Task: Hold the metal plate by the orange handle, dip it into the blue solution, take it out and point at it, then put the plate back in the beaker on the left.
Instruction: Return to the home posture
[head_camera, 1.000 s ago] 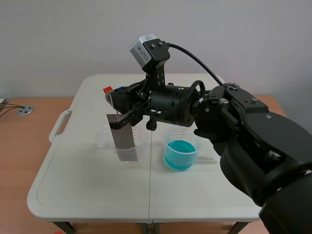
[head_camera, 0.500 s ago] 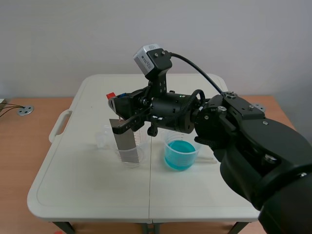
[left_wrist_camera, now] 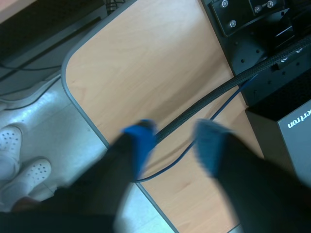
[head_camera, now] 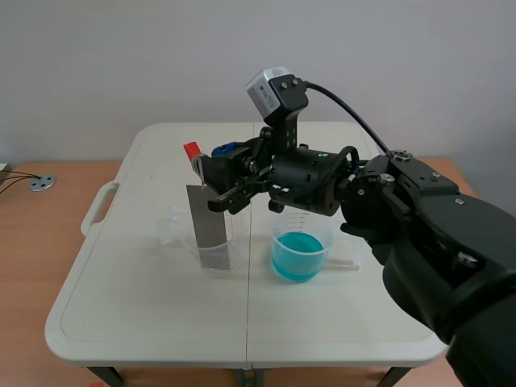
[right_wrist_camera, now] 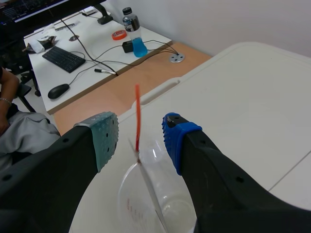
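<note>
The grey metal plate (head_camera: pixel 208 230) stands in the clear left beaker (head_camera: pixel 234 246), its orange handle (head_camera: pixel 192 151) sticking up. My right gripper (head_camera: pixel 219 173) reaches in from the right and is open, one finger on each side of the handle. In the right wrist view the thin orange handle (right_wrist_camera: pixel 137 114) rises between the two pads of the right gripper (right_wrist_camera: pixel 138 127) with a gap on both sides, and the plate (right_wrist_camera: pixel 150 194) goes down into the beaker (right_wrist_camera: pixel 125 189). The beaker of blue solution (head_camera: pixel 297 254) sits to the right. My left gripper (left_wrist_camera: pixel 174 138) is open over a wooden desk, away from the table.
The clear handle of the left beaker sticks out to the left, and a pale stick (head_camera: pixel 343 264) lies beside the blue beaker. The white table (head_camera: pixel 145 322) has bare room in front. Cables (left_wrist_camera: pixel 204 102) cross the desk under my left gripper.
The right gripper opened and let go of the handle. The arm has shifted slightly right and up.
</note>
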